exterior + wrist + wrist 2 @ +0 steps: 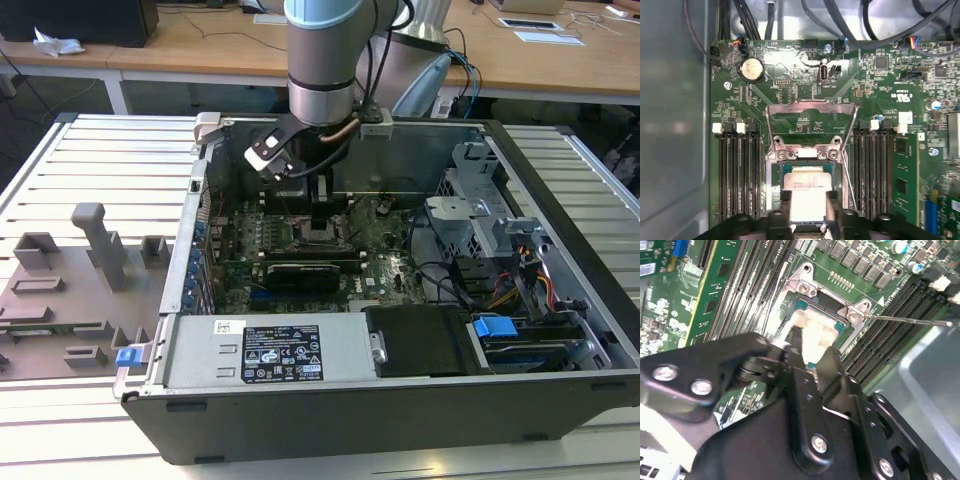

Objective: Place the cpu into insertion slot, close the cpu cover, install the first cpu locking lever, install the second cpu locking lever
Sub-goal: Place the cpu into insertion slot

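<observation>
The cpu [807, 192], a pale silvery square, sits low in the insertion slot [774, 185] on the green motherboard. My gripper [809, 197] straddles it, a black finger [785, 200] at each of two opposite edges, still closing. In the second wrist view the gripper [812, 352] hangs just over the cpu [815, 327] and the slot's metal rim [805, 287]. The cpu cover [812, 107] stands swung up and open behind the slot. A thin wire locking lever [905, 319] sticks out sideways, unlatched. In the exterior view the gripper [328, 225] reaches down inside the computer case onto the slot [312, 240].
Black memory slots [737, 175] flank the socket on both sides. A long black graphics card [300, 272] lies in front of it, a power supply [265, 355] along the case's front, and a drive cage with cables [480, 220] at the exterior view's right. A grey fixture plate [70, 290] lies outside the case.
</observation>
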